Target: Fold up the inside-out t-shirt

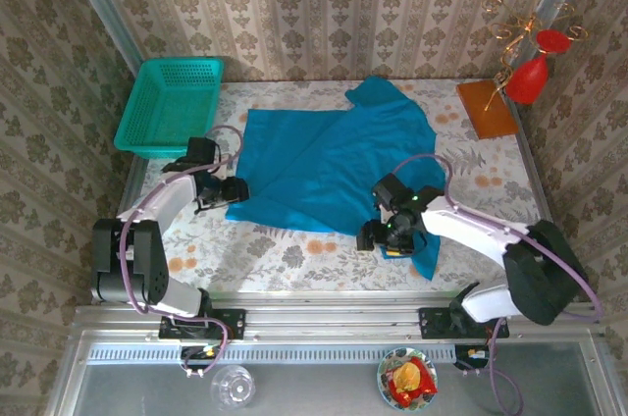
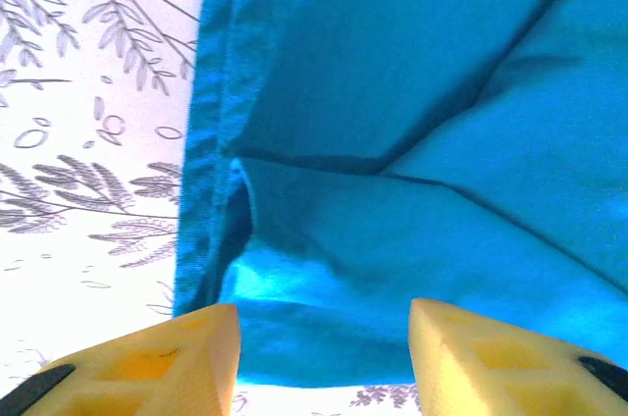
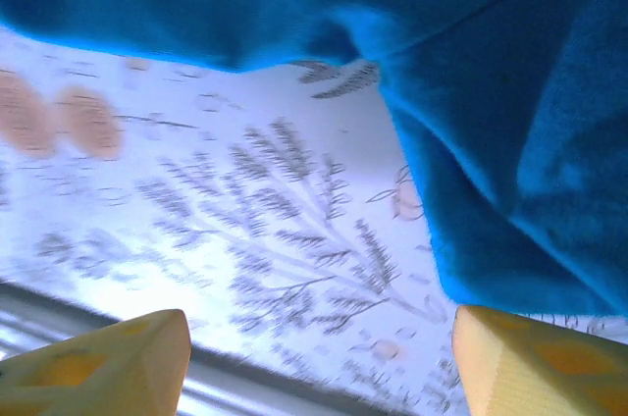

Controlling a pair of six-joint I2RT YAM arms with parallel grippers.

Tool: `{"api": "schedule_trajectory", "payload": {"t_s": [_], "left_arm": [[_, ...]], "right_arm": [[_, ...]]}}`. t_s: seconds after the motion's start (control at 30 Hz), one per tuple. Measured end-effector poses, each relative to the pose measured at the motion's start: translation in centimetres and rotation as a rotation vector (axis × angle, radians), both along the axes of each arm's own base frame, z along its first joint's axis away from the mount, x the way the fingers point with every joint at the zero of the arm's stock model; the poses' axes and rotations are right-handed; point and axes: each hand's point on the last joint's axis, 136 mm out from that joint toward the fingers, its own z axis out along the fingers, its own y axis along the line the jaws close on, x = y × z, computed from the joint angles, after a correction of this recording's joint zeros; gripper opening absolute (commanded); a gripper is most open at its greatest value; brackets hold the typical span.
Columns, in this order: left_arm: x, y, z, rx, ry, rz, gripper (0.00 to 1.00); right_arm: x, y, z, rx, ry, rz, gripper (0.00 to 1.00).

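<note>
The blue-teal t-shirt (image 1: pixel 329 156) lies spread over the middle of the table, partly folded with creases, one sleeve at the back. My left gripper (image 1: pixel 234 190) sits at the shirt's near-left corner; in the left wrist view it (image 2: pixel 324 338) stands open with the shirt's hem (image 2: pixel 324 279) lying between the yellow fingers (image 2: pixel 177 357). My right gripper (image 1: pixel 378 235) is at the shirt's near-right edge, open; the right wrist view shows it (image 3: pixel 319 357) over the bare tablecloth with the cloth (image 3: pixel 491 141) beyond and to the right of the fingers (image 3: pixel 530 362).
A teal mesh basket (image 1: pixel 169 105) stands at the back left. An orange board (image 1: pixel 486 108) and a red vase (image 1: pixel 528 78) are at the back right. The table's front rail (image 1: pixel 324 313) runs just below the right gripper.
</note>
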Motion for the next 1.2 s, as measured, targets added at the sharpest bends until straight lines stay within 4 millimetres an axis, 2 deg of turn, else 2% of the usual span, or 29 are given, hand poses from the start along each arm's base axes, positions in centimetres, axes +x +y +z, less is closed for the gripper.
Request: {"api": "schedule_trajectory", "payload": {"t_s": [0.07,0.17,0.33,0.57,0.77,0.93,1.0,1.07,1.2], "left_arm": [[0.1,0.1,0.2,-0.006,-0.002,-0.002,0.5],[0.3,-0.2,0.2,-0.02,0.0,-0.014,0.5],[0.7,-0.3,-0.7,-0.013,0.03,-0.027,0.5],[0.7,0.2,-1.9,0.02,0.071,-0.032,0.5],[0.2,-0.6,-2.0,-0.026,0.08,-0.042,0.39],[-1.6,-0.7,-2.6,-0.036,0.104,-0.039,0.33],[-2.1,-0.6,-2.6,-0.031,0.102,-0.035,0.33],[-2.5,-0.5,-2.3,-0.018,0.09,-0.03,0.41],[-2.4,0.3,-1.7,0.029,0.056,-0.007,0.43]], "right_arm": [[1.7,-0.4,1.9,0.025,-0.046,-0.043,0.73],[4.3,-2.0,3.1,0.031,-0.099,-0.12,0.73],[6.8,-4.8,1.9,-0.011,-0.08,-0.202,0.72],[10.2,-6.4,-0.1,-0.042,-0.065,-0.226,0.72],[11.9,-9.0,-2.5,-0.055,-0.033,-0.301,0.72],[13.0,-11.3,-2.7,-0.054,-0.048,-0.366,0.72],[13.3,-12.4,-2.7,-0.055,-0.051,-0.4,0.72],[13.6,-13.6,-2.7,-0.059,-0.054,-0.433,0.72],[13.7,-15.1,-2.7,-0.072,-0.057,-0.471,0.72]]}}
